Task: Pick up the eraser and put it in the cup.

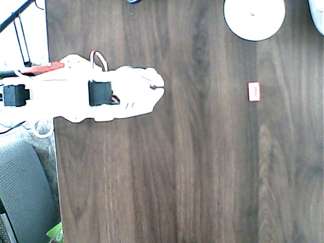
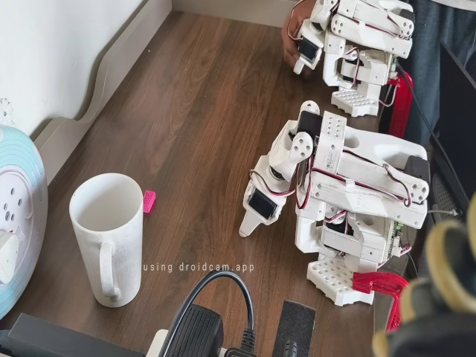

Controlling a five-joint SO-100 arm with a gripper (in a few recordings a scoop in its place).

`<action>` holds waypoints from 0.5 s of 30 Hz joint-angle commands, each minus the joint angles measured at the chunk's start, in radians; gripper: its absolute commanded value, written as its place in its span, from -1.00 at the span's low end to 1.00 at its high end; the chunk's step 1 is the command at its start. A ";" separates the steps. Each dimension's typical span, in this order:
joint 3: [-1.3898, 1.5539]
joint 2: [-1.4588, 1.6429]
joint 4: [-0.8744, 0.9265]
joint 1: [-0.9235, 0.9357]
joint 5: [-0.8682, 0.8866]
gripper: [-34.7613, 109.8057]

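The white arm (image 2: 349, 186) sat folded at one edge of the dark wooden surface (image 1: 177, 167), with its claw (image 2: 247, 227) pointing down toward the wood and its tip just above or on the surface. In the overhead view the claw (image 1: 158, 87) lay at the tip of the arm's white outline, left of centre. The fingers appeared closed together with nothing between them, though glare in the overhead view hid fine detail.

The eraser (image 1: 254, 91) lay flat on the surface, well apart from the claw, toward the right of the overhead view. In the fixed view the eraser (image 2: 149, 201) showed just beside the upper part of the cup (image 2: 108, 238). The cup (image 1: 254, 18) stood upright, its handle facing the fixed camera, and its interior appeared empty. A pale blue-and-white round object (image 2: 18, 223) stood at the left edge of the fixed view, near the cup
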 commanded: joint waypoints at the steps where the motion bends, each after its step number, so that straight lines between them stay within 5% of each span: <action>1: 0.011 0.044 0.025 -0.015 -0.075 -0.52; 4: 0.000 0.044 0.020 0.014 -0.092 -0.52; 8: -0.109 0.043 0.023 0.041 0.094 -0.52; 11: -0.299 -0.055 0.101 -0.080 0.377 -0.47; 15: -0.653 -0.560 -0.035 -0.153 0.767 -0.44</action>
